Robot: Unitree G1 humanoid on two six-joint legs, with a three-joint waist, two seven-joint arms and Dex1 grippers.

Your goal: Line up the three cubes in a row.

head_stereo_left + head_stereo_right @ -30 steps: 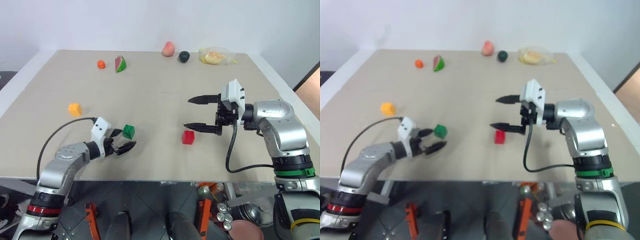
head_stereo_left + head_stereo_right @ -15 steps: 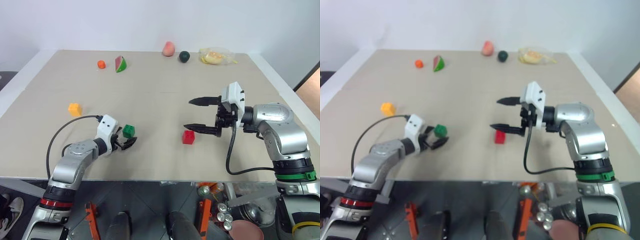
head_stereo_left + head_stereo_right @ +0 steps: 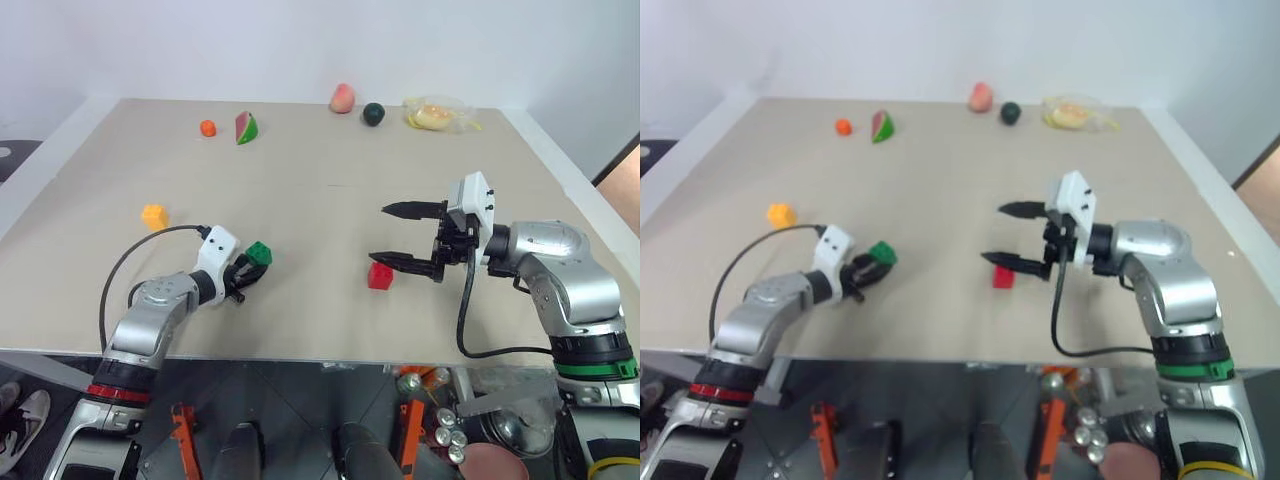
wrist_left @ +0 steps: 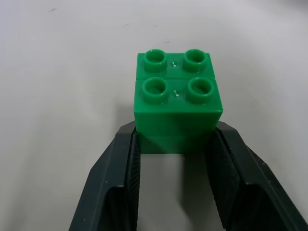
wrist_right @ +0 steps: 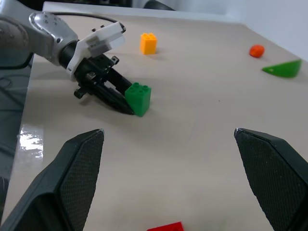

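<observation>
Table (image 3: 330, 170): flat, matte beige top, pale rim, seam lines faintly visible across it.

Right gripper (image 3: 402, 235): two tapered black fingers spread wide, nothing between them; textured pads seen in the right wrist view. It hangs just above and beside the red cube (image 3: 379, 275).

Left gripper (image 4: 175, 144): ribbed black fingers clamped on the lower near edge of the green cube (image 4: 177, 98), one finger on each side face. Cube glossy plastic, four round studs on top, sitting low at the table near the front left.

Red cube: same studded block form, resting on the table right of centre, well apart from the green one.

Yellow-orange cube (image 3: 154, 216): studded, alone on the table at far left, behind the left gripper.

Far edge: watermelon slice (image 3: 243, 127), wedge-shaped; small round orange fruit (image 3: 207, 128).
</observation>
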